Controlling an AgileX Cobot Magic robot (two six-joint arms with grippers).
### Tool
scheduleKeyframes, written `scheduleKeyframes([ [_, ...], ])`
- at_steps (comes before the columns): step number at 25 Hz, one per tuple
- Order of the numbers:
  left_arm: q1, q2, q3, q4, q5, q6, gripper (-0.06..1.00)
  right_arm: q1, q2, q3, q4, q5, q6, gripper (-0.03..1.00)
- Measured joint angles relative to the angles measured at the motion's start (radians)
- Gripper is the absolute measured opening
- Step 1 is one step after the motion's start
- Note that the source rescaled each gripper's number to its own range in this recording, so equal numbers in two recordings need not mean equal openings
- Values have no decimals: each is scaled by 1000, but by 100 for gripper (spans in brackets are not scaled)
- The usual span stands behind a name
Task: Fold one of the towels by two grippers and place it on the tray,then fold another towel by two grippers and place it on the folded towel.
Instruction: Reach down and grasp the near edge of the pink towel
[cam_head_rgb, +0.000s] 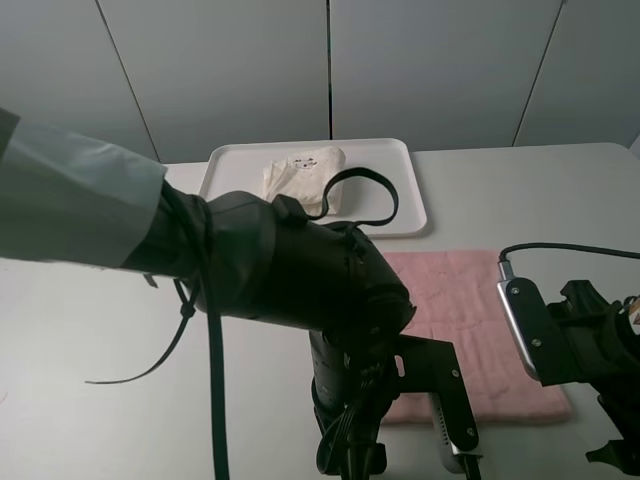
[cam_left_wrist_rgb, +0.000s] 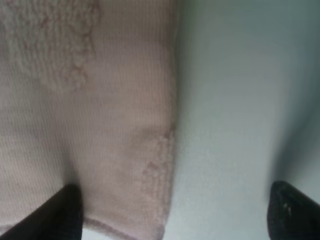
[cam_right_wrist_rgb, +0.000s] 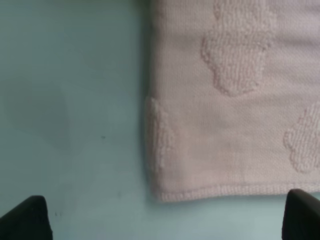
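Left wrist and right wrist views show the black two-fingered left end effector (cam_left_wrist_rgb: 177, 212) and right end effector (cam_right_wrist_rgb: 165, 217) spread wide over near corners of the pale pink square terry towel (cam_left_wrist_rgb: 100, 125) at the counter's (cam_left_wrist_rgb: 240, 100) front edge; lower both evenly, pinch together.
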Motion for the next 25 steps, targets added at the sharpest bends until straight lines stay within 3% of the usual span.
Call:
scheduleKeyframes([
  [5,0,0,0,0,0,-2,96,0,0,28,20,-26,-11,100],
  [10,0,0,0,0,0,-2,96,0,7,85,22,-110,-54,100],
  [25,0,0,0,0,0,-2,96,0,140,91,52,-205,-84,100],
])
